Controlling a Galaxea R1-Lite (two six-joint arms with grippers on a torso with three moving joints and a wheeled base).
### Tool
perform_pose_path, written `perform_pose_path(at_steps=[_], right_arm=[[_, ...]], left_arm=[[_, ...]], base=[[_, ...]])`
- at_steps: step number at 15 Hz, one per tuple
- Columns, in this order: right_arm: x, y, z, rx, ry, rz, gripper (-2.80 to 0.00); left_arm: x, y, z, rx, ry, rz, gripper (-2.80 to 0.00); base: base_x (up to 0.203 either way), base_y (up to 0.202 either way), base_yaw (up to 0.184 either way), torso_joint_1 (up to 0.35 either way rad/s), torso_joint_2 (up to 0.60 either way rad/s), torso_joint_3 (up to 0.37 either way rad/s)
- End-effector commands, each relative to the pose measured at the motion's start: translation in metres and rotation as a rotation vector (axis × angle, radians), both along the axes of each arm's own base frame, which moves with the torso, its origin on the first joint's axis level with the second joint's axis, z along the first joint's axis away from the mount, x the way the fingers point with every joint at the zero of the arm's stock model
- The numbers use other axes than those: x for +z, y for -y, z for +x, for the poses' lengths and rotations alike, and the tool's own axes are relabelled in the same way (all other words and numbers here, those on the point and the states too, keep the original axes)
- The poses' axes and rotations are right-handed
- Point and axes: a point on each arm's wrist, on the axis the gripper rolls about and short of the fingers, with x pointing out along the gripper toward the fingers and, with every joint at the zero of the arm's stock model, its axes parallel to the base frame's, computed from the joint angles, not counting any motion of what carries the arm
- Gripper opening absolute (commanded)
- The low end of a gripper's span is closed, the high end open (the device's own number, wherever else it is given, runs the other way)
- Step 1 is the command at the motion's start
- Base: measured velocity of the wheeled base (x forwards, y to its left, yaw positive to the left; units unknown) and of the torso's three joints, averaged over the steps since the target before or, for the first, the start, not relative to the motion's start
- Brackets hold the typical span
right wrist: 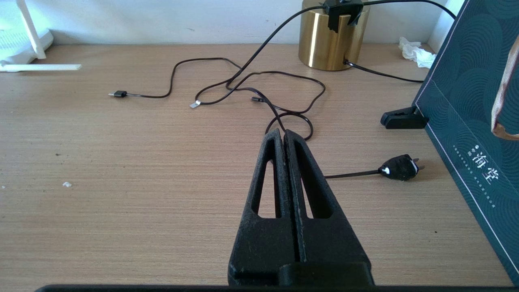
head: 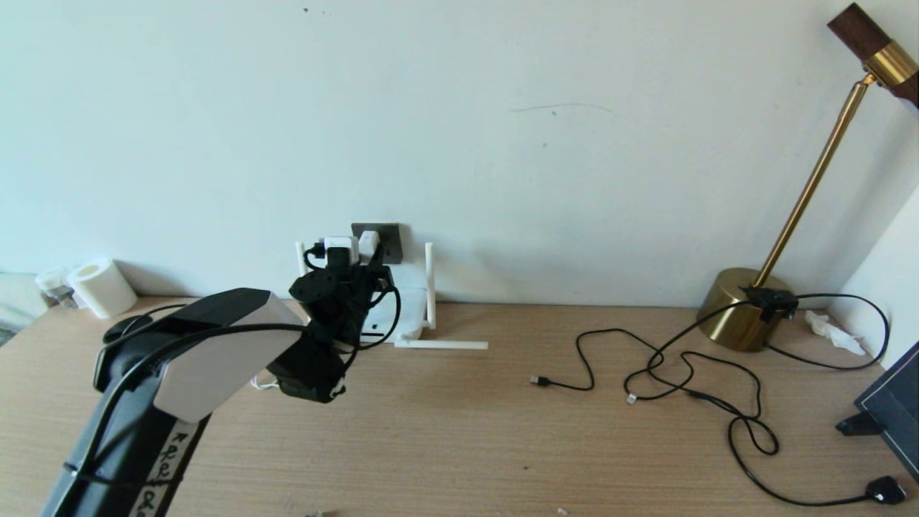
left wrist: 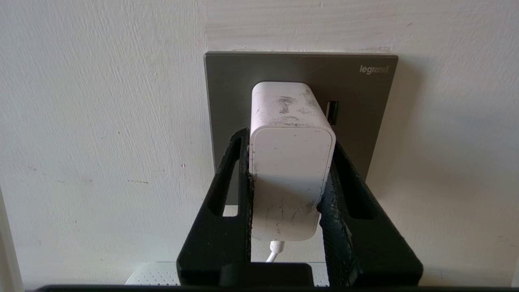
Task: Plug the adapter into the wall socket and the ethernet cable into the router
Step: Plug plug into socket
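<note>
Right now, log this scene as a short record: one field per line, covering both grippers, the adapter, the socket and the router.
left gripper: closed on the adapter, at the wall
adapter: white, pressed up to the wall socket, cord hanging from its underside
wall socket: grey faceplate on the wall
router: white, on the table under the socket
right gripper: shut, empty, above the table near loose black cables

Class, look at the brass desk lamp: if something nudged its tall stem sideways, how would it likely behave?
The brass lamp probably resists sliding: its drum base looks solid and heavy. Its long slanted stem carries the head far off-centre, so a high push could rock it. The black cable attached to the base might drag along.
</note>
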Motion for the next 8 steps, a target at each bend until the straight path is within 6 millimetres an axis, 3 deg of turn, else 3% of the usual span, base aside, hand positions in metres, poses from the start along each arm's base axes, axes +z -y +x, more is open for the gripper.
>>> perform_pose_path(at_steps=[1,8], right_arm=[[0.0001,0.0000,0.0000,0.000,0.001,0.001,-2.80],[0.0001,0.0000,0.0000,0.000,0.001,0.001,-2.80]], left_arm=[[-0.0012,0.0000,0.0000,0.000,0.004,-0.001,-2.80],[-0.0025,0.0008,0.0000,-0.002,0.001,-0.001,-2.80]], base=[[0.000,0.000,0.000,0.000,0.00,0.000],[0.000,0.000,0.000,0.000,0.00,0.000]])
